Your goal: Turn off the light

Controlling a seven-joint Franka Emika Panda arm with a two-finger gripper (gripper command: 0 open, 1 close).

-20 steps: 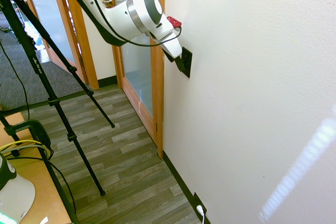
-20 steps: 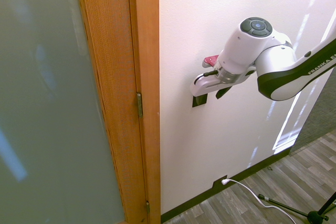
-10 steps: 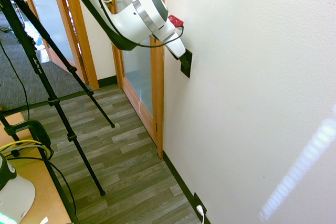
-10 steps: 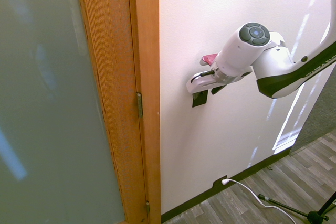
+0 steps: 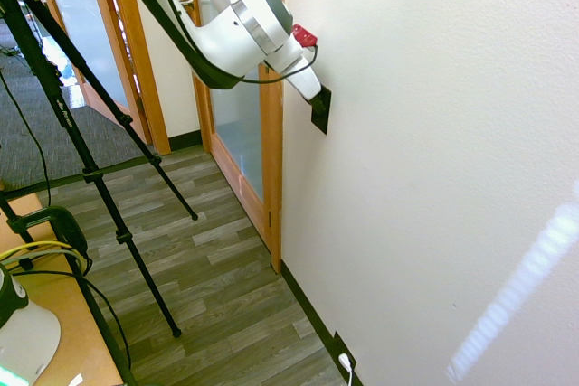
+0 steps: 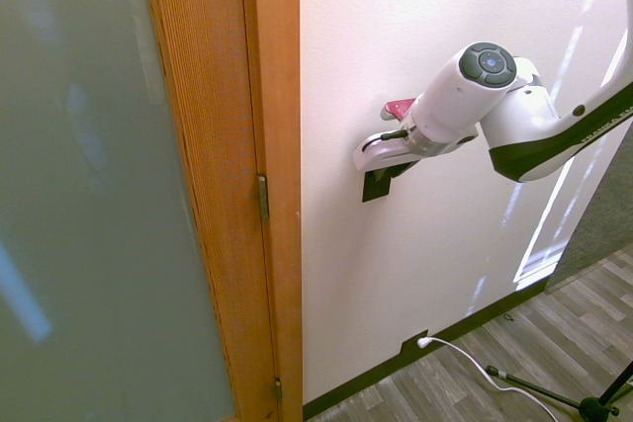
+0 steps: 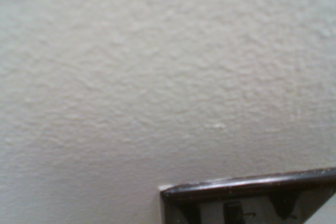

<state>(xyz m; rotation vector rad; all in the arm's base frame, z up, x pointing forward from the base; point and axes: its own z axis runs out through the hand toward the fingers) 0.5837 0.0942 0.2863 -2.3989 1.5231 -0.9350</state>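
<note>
The light itself is out of view; only its switch shows, a small black upright plate [image 5: 322, 117] on the white wall just right of the door frame. In the second exterior view the plate [image 6: 373, 188] peeks out from under the white hand. My gripper [image 5: 314, 99] is pressed against the plate's upper part, coming in at a slant from above; from the other side the gripper [image 6: 384, 167] covers the plate's top half. The wrist view shows textured wall with the plate's glossy black edge [image 7: 247, 195] close by.
A wooden door frame [image 5: 270, 133] with a frosted glass panel [image 6: 89, 195] stands right beside the switch. Low on the wall sits a black outlet with a white plug [image 5: 345, 359], its cord trailing over the floor [image 6: 465, 363]. A desk corner [image 5: 68, 332] is at the lower left.
The arm's wrist has lifted and tilted, and the hand has shifted closer onto the top of the switch plate. Over the last half second it hardly moved.
</note>
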